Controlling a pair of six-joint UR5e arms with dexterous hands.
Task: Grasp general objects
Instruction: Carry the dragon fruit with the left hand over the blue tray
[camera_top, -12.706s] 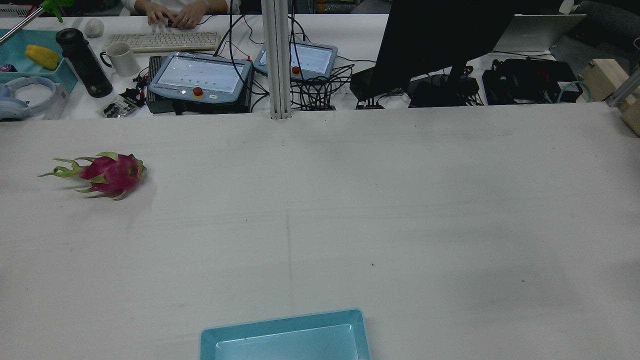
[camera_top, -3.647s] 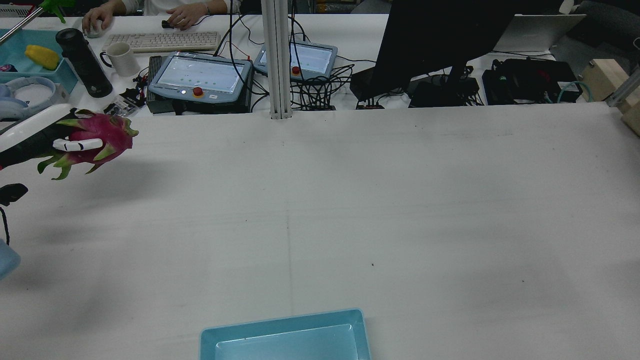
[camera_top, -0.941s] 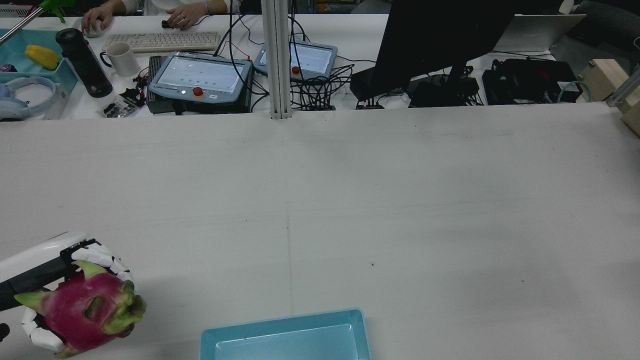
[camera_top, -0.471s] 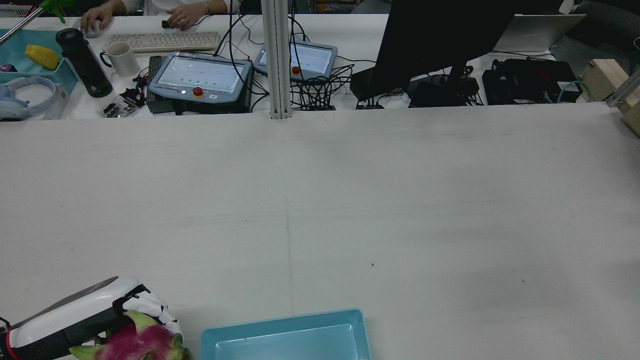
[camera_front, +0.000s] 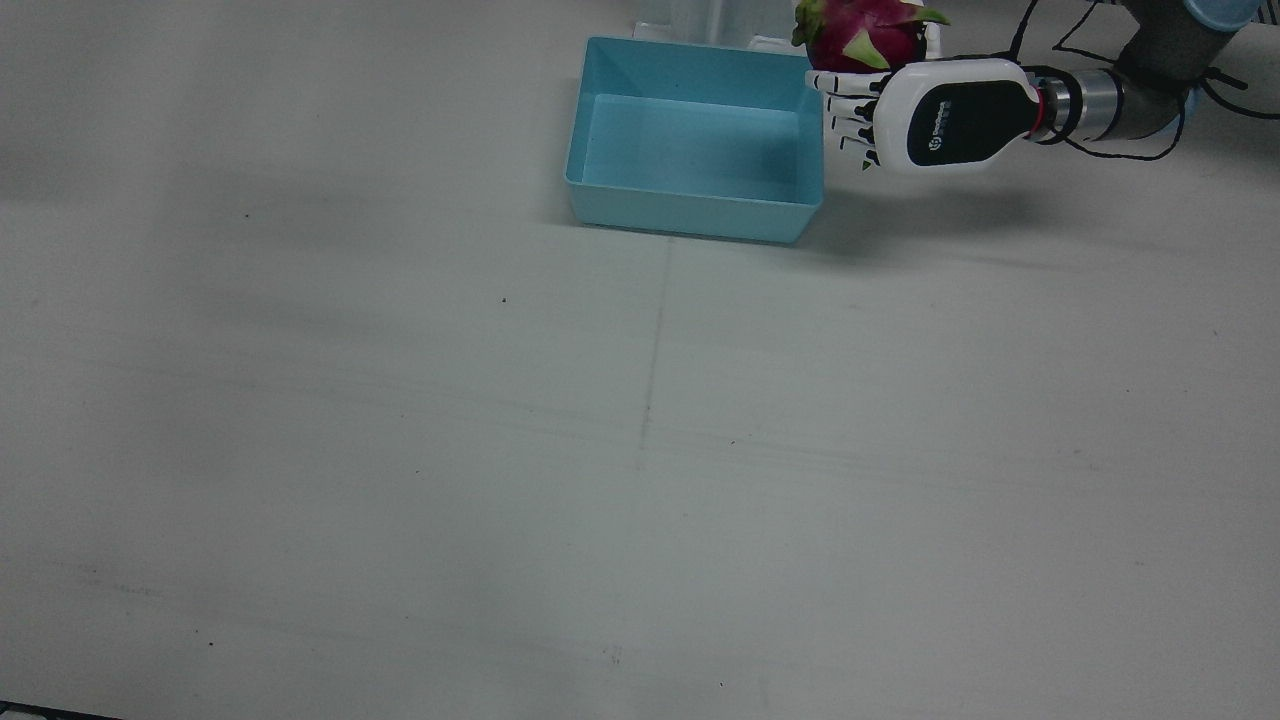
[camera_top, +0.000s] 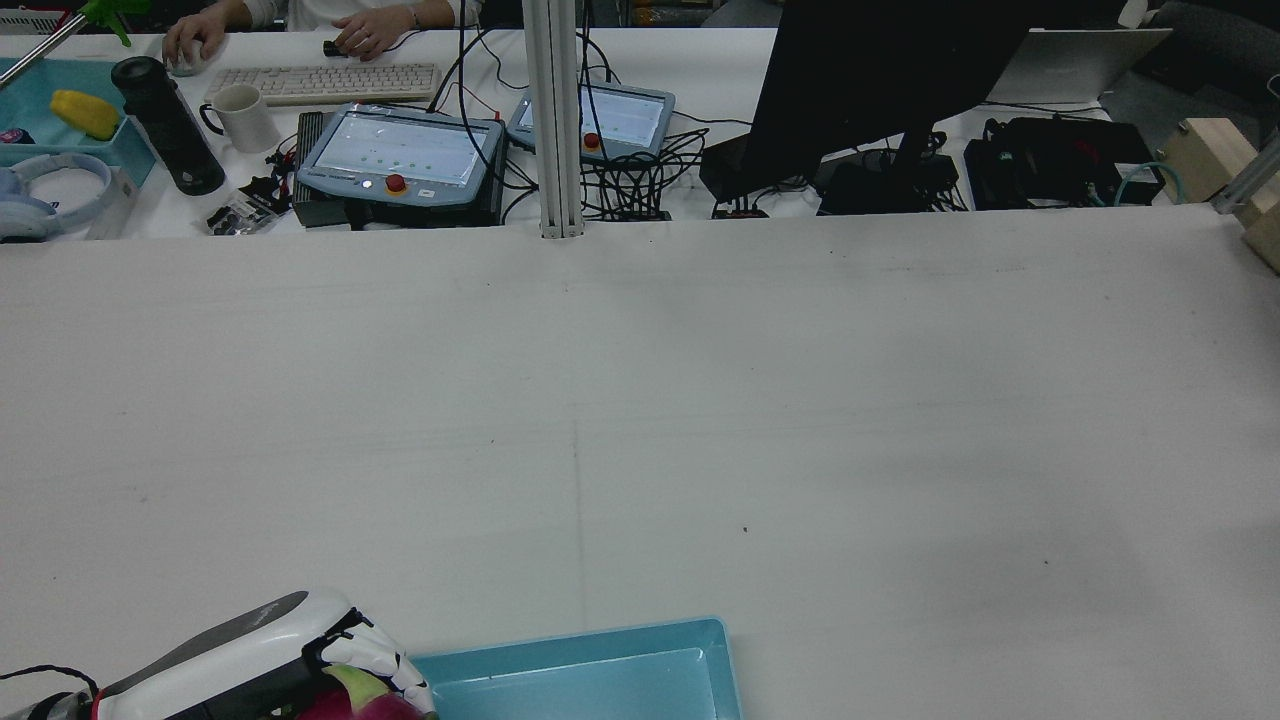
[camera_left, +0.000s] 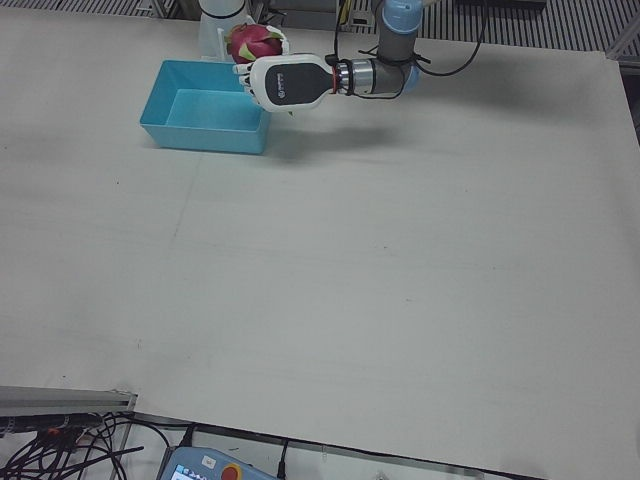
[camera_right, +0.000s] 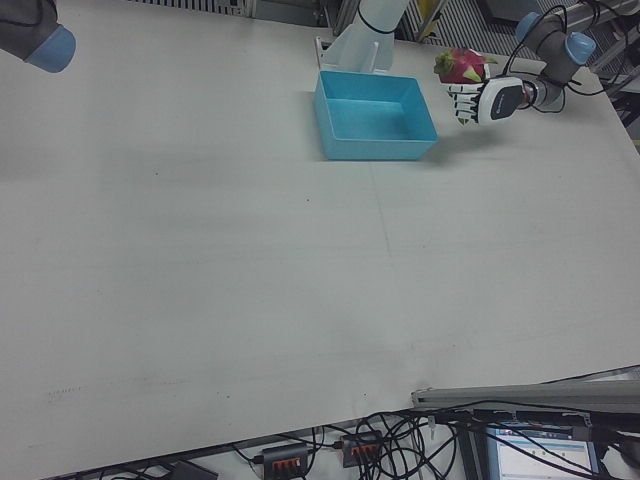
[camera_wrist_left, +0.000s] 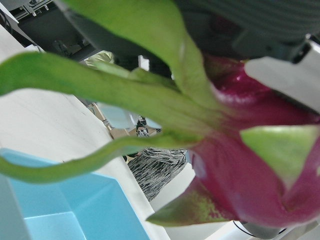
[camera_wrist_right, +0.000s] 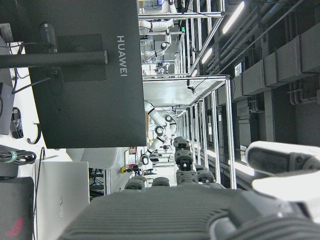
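Note:
My left hand (camera_front: 930, 115) is shut on a pink dragon fruit (camera_front: 865, 35) with green scales and holds it in the air just beside the left wall of the blue bin (camera_front: 690, 215). The rear view shows the hand (camera_top: 250, 670) at the bottom edge with the fruit (camera_top: 360, 700) partly cut off, touching the bin's corner (camera_top: 580, 640) in the picture. The left hand view is filled by the fruit (camera_wrist_left: 250, 165), with the bin (camera_wrist_left: 75, 210) below it. In the right hand view part of the hand shows, open, with nothing in it.
The bin is empty and stands by the arm pedestals (camera_right: 365, 30). The right arm's elbow (camera_right: 35, 30) hangs over the near right side of the table. A monitor (camera_top: 880, 90), pendants (camera_top: 400, 150) and cables lie beyond the table's far edge.
The left hand picked the dragon fruit up from the table's left side, carried it back toward the robot and then right, up to the bin's edge.

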